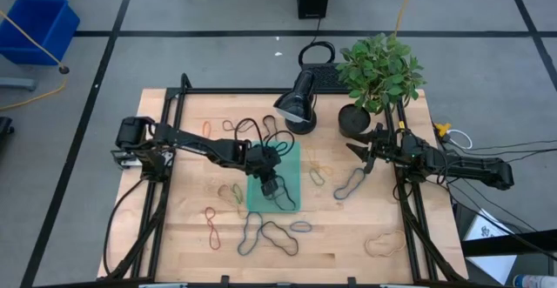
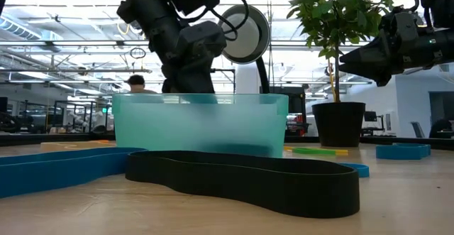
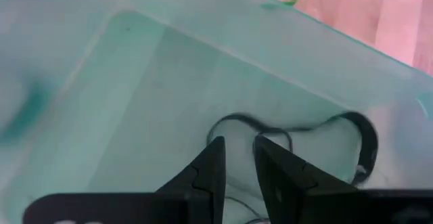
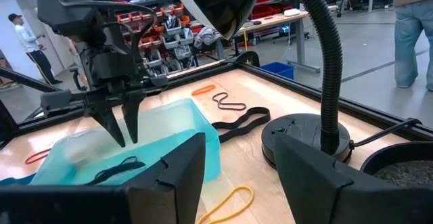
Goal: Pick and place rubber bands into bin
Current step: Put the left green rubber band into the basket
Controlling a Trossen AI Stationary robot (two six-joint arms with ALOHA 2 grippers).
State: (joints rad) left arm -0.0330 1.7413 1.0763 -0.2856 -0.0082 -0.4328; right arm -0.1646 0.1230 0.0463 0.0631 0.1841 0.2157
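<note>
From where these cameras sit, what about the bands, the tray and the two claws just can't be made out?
- Bin, low view: its frosted wall hides whatever lies inside.
- Black rubber band, left wrist view: its near part is covered by the left gripper, and the picture's bottom edge cuts it off.
- Pale band, high view: too faint against the wood to tell its colour.
</note>
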